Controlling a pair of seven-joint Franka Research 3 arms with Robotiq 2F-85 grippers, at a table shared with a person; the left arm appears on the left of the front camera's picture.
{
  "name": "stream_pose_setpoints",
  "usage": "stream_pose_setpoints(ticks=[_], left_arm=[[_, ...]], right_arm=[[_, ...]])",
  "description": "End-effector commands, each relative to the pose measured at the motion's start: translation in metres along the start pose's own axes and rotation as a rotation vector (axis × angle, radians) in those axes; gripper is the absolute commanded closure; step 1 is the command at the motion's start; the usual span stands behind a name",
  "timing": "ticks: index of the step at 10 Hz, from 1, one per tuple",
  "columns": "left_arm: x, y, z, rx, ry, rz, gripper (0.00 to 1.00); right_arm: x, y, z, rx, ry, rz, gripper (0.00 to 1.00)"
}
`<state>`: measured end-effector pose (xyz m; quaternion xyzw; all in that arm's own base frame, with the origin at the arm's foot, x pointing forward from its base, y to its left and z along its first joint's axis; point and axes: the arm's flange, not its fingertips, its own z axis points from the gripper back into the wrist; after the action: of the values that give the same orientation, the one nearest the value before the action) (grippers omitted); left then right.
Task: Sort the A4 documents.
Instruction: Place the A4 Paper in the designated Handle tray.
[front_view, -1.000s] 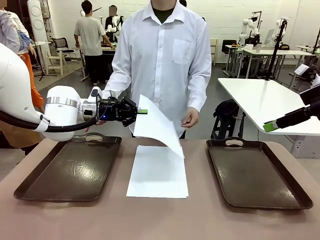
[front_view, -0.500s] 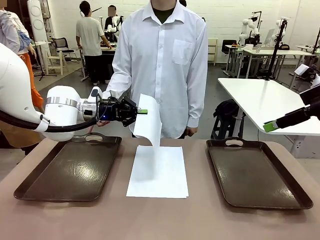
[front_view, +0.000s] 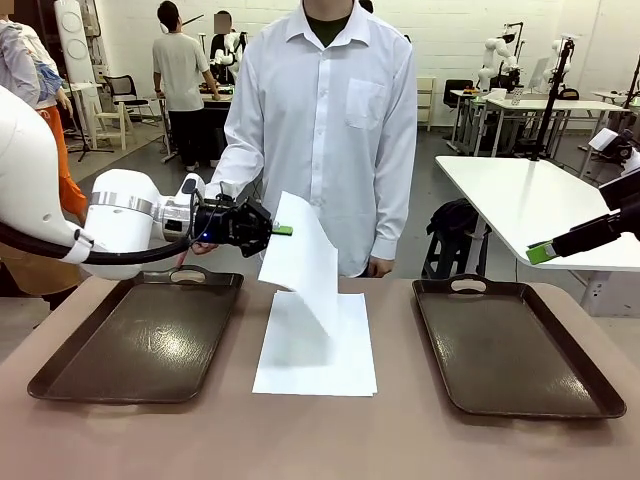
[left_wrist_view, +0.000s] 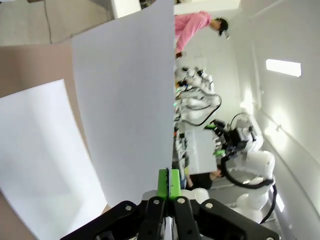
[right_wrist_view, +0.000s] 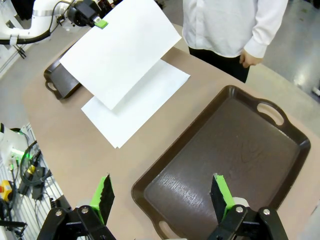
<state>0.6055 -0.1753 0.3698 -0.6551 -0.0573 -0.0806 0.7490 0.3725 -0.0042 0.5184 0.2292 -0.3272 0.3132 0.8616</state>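
A white robot arm is reaching in from the robot's left, its left gripper pressing black, green-padded jaws together on the top edge of one thin white A4 sheet. The sheet is hanging in the air above the middle of the tan table. Its lower corner is dipping over the white paper lying flat between two dark brown handled trays, the left tray and the right tray; whether it is touching is unclear. The right gripper is hovering over the right tray with its jaws spread wide and holding nothing. The paper looks very light, limp and easily creased, so it is probably best pinched at an edge or corner and moved slowly. Compared with a second ago, the sheet is no longer billowing toward the right tray but drooping straighter, and the white-shirted person's hand has dropped from beside it to their side.
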Motion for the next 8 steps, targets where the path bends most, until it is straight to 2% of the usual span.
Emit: stream_pose_setpoints(ticks=[1, 2, 3, 5, 8], left_arm=[[0.002, -0.012, 0.022, 0.020, 0.135, -0.077, 0.99], [-0.004, -0.022, 0.037, 0.054, 0.146, -0.091, 0.99], [-0.011, -0.028, 0.054, 0.097, 0.116, -0.086, 0.99], [-0.029, -0.041, 0.088, 0.101, 0.094, -0.073, 0.99], [-0.045, -0.041, 0.138, 0.103, 0.084, 0.043, 0.99]], right_arm=[[-0.001, -0.002, -0.002, 0.020, -0.012, 0.001, 0.00], [-0.001, -0.002, -0.002, 0.020, -0.012, 0.001, 0.00], [-0.001, -0.002, -0.002, 0.020, -0.012, 0.001, 0.00], [-0.001, -0.002, -0.002, 0.020, -0.012, 0.001, 0.00], [-0.001, -0.002, -0.002, 0.020, -0.012, 0.001, 0.00]])
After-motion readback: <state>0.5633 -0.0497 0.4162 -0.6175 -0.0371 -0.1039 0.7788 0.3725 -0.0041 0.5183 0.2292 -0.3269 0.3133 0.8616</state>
